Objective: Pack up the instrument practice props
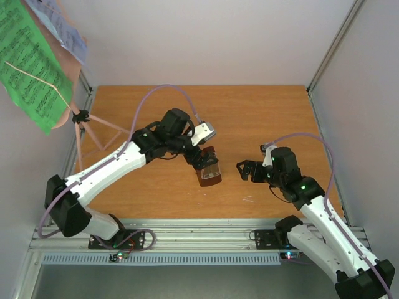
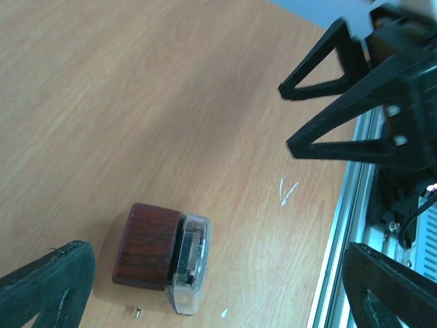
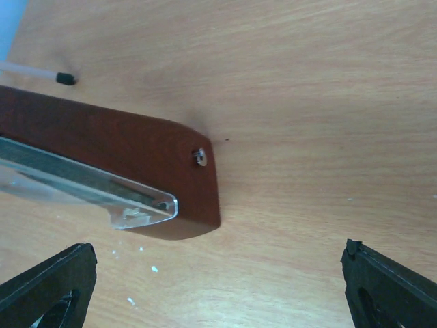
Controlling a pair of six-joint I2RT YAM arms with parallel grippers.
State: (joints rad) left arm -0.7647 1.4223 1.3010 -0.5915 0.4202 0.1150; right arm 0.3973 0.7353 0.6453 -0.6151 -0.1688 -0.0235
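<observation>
The reddish-brown metronome with its clear cover stands on the wooden table near the middle. My left gripper hovers just above it, open and empty; in the left wrist view the metronome sits between and beyond the spread fingers. My right gripper is open, a short way right of the metronome, whose end shows in the right wrist view. The pink music stand stands at the far left with a green sheet and a white sheet on it.
A tiny loose screw lies on the table beside the metronome. White scuff marks are near the metal rail at the front edge. Grey walls close in the table on the left, back and right. A stand foot tip shows beyond the metronome.
</observation>
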